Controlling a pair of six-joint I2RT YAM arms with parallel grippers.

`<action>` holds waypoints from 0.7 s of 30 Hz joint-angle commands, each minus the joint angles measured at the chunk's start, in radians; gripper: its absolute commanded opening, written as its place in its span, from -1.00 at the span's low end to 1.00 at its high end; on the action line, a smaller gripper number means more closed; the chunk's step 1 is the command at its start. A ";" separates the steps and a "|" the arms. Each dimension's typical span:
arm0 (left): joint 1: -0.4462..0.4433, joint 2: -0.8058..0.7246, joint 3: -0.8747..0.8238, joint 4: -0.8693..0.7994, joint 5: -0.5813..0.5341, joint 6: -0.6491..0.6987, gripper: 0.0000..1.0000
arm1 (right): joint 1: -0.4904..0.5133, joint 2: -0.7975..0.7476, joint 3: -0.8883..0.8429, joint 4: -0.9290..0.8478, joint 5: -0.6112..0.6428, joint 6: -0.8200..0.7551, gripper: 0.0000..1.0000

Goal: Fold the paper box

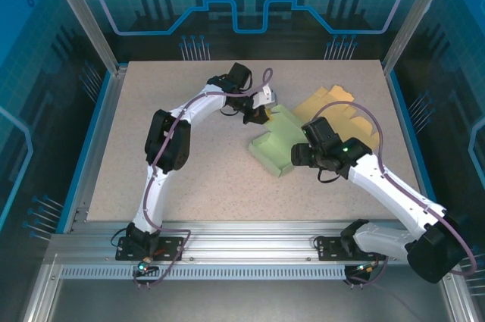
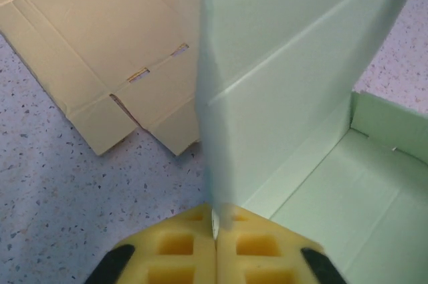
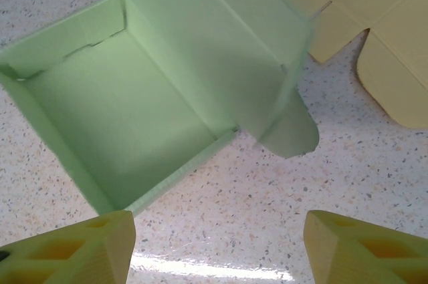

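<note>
Left jaws pinch 1 upright flap (image 2: 281, 77) of the half-formed green box (image 1: 274, 151) (right jaws gaping).

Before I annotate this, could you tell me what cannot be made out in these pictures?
Top view: the right arm covers the green box's right corner and part of the yellow box blank.
Left wrist view: the flap pinched by the left tool runs off the top edge.
Right wrist view: the yellow box blank is cut by the top and right edges.
</note>
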 commanded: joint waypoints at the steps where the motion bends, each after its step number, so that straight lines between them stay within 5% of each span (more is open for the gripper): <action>1: 0.001 -0.067 -0.064 0.009 -0.001 0.014 -1.00 | -0.037 0.001 0.027 0.032 0.005 -0.038 0.37; 12: 0.057 -0.358 -0.478 0.302 -0.009 -0.127 -1.00 | -0.141 0.006 0.043 0.163 -0.127 -0.222 0.34; 21: 0.088 -0.531 -0.670 0.377 -0.070 -0.237 -1.00 | -0.142 0.013 0.022 0.295 -0.251 -0.348 0.29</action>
